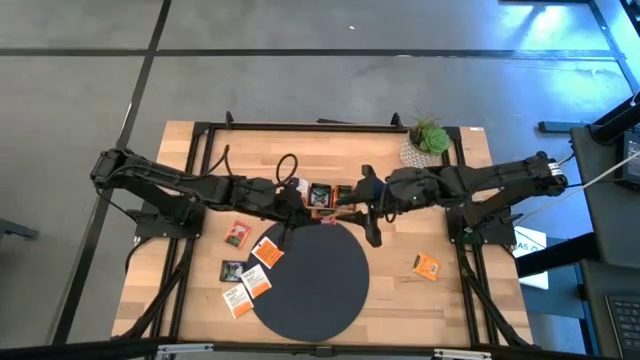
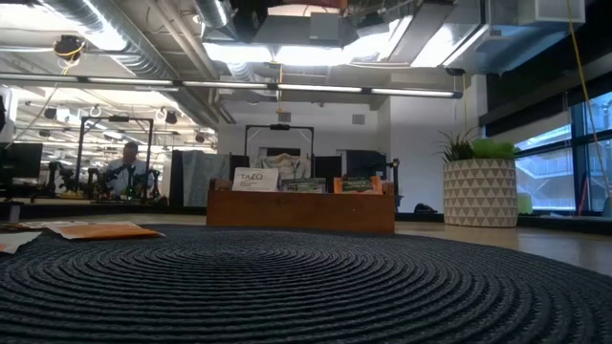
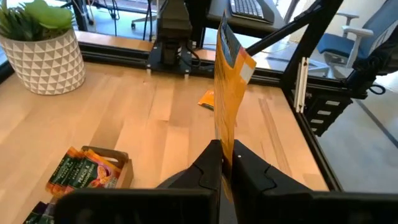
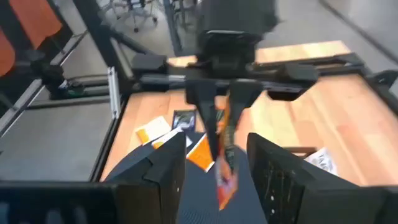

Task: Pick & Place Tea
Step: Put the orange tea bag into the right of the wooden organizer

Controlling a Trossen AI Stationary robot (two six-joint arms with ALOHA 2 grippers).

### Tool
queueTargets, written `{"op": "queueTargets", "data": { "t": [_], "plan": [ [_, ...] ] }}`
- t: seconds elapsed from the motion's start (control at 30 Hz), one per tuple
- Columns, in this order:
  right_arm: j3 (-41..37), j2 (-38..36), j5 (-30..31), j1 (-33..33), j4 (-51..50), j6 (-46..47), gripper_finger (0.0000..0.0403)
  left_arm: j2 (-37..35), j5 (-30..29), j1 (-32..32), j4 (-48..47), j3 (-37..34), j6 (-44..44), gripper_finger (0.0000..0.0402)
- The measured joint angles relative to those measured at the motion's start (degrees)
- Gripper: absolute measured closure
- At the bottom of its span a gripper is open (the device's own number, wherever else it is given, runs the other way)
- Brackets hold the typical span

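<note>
my left claw [image 3: 225, 163] pinches an orange sachet [image 3: 229, 93] upright, above the mat [image 1: 310, 280] by the tray [image 1: 325, 197]. my right claw [image 4: 217, 158] stands wide around its free end. i'd close right before left lets go.

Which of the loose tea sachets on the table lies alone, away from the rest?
The orange sachet on the bare wood right of the round mat; the other loose ones cluster off the mat's left edge.

Open-plan office lab: exposed ducts [image 2: 124, 57], desks [image 2: 57, 201].
</note>
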Motion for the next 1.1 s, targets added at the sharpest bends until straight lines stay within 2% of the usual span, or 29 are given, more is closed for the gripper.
{"op": "queueTargets", "data": {
  "t": [0.23, 0.37, 0.5, 0.73, 0.93, 1.1],
  "plan": [
    [0.0, 2.5, -0.1, -0.2, -0.6, -0.1, 0.0234, 0.0, 1.3, 0.9, 1.2, 0.0, -0.1, 0.0389],
    [0.0, 3.1, -0.2, -0.7, -1.0, 2.7, 0.0251, 0.0, 1.5, 0.9, 1.8, 0.0, 0.0, 0.0389],
    [0.0, 3.1, -0.3, -1.0, -0.7, 2.9, 0.0293, 0.0, 1.5, 0.9, 1.8, 0.0, 0.0, 0.0389],
    [0.0, 3.1, -0.4, -1.0, -0.8, 4.2, 0.0393, 0.0, 1.3, 0.9, 1.7, 0.0, 0.2, 0.038],
    [0.0, 3.1, 0.0, -1.0, -1.1, 7.0, 0.0397, 0.0, 1.2, 0.7, 1.0, 0.0, 0.1, 0.0358],
    [0.0, 2.0, 0.0, -2.0, -1.6, 5.7, 0.0397, -2.3, 1.2, 1.1, -5.1, 0.0, -0.9, 0.0331]
  ]
}}
